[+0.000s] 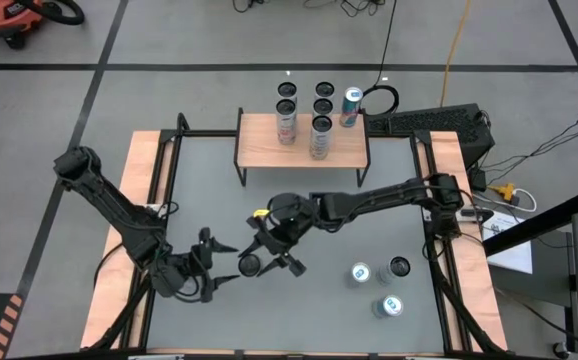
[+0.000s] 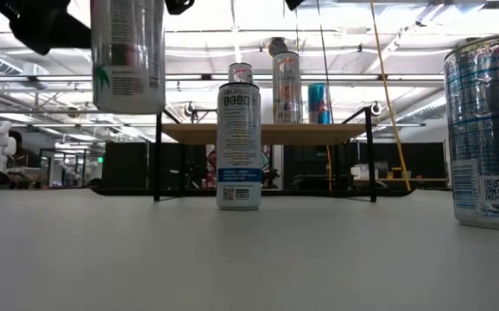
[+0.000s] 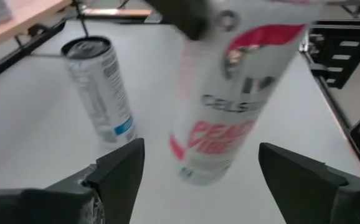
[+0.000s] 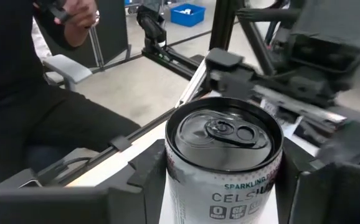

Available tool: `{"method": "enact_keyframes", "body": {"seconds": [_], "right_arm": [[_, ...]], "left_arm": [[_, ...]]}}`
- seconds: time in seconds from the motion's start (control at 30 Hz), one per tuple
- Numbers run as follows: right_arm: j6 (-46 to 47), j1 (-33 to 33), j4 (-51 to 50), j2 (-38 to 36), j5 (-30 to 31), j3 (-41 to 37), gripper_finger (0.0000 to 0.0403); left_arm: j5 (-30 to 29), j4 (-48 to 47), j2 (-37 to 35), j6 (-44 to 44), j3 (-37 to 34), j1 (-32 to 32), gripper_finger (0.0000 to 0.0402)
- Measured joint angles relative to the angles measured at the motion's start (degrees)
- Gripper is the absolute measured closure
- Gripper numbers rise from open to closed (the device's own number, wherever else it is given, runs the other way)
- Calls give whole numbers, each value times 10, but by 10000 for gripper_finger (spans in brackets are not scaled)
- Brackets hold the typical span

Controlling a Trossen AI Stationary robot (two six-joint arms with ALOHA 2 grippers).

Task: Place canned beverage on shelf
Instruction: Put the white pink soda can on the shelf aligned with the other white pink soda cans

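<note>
A white Celsius can (image 4: pixel 222 155) with pink lettering hangs above the grey table (image 1: pixel 349 230), near its middle and toward the near side. My right gripper (image 1: pixel 261 262) is shut on it. The can also shows lifted in the low view (image 2: pixel 129 52). My left gripper (image 1: pixel 219 278) is open just to the table's left of it. Its two fingers (image 3: pixel 121 171) stand wide on either side of the can (image 3: pixel 230 99) without touching it. The shelf (image 1: pixel 264 150), a light wood top on black legs, stands at the far edge with cans (image 1: pixel 319 138) on it. My right gripper pinches the can's upper wall (image 4: pixel 186 180), just under the top rim, between its two fingers, one on each side. The fingers come from the table's right, slanting down. The can is lifted clear of the table, top up, and hangs below the fingers.
Three more cans (image 1: pixel 360 272) (image 1: pixel 399 267) (image 1: pixel 389 305) stand on the table at the near right. One (image 3: pixel 99 87) also shows in the left wrist view. Several cans (image 1: pixel 324 95) stand on the shelf. A person in dark clothes (image 4: pixel 18 93) sits at the table's near side.
</note>
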Motion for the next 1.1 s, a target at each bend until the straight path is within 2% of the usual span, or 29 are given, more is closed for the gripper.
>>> {"method": "enact_keyframes", "body": {"seconds": [0.17,0.43,0.7,0.97,1.1], "right_arm": [[-3,-3,15,0,2,0,244],[-6,-3,59,0,3,0,244],[-3,-2,93,0,2,0,243],[27,-3,92,-1,4,0,243],[31,-3,89,-1,4,0,243]], "left_arm": [[-3,37,22,18,0,2,85],[-45,90,73,21,0,18,85],[-52,213,107,140,0,31,88],[-49,212,107,150,0,32,158],[-49,212,107,148,0,32,164]]}}
